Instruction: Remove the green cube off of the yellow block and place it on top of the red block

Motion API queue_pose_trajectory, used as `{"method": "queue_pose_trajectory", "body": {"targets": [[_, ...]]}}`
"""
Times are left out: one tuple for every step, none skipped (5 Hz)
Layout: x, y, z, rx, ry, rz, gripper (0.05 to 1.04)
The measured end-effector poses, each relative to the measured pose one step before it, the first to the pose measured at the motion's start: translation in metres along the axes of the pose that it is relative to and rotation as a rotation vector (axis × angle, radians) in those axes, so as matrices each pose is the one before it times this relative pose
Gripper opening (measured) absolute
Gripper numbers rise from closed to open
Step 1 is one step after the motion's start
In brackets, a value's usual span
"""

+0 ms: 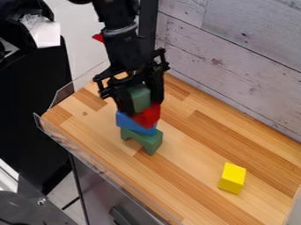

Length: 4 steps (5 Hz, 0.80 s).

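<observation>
The green cube (140, 96) sits left of centre in the frame, directly over the red block (148, 115), gripped at its sides by the gripper (141, 104), parted only by the cube's width, likely to steady its placing. Below, the blue piece (134, 123) and green arch (144, 139) bear the red block; the yellow block (232, 178), lower right, stands bare-topped, its cube already off.

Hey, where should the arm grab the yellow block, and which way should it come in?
Probably across two opposite upright sides, straight down from above: the yellow block has flat faces, sits level on the wooden counter, and nothing leans on it.
</observation>
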<state>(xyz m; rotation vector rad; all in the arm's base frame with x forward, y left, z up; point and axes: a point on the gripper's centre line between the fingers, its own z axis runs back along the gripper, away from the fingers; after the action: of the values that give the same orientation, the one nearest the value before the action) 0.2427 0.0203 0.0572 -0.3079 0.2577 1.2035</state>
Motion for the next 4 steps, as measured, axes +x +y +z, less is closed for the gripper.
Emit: {"method": "queue_pose_trajectory", "body": {"targets": [[0.00147,-0.00403,0.00383,0.0011,-0.0024,-0.0110,1.005],[0.00031,-0.00503,0.00403,0.0019,-0.0146,-0.0149,1.000],[0.00062,-0.00375,0.00386,0.0023,-0.0113,-0.0087,1.000],[-0.00431,-0.00960,0.01427,0.0544,-0.0314,-0.0292,1.000]]}}
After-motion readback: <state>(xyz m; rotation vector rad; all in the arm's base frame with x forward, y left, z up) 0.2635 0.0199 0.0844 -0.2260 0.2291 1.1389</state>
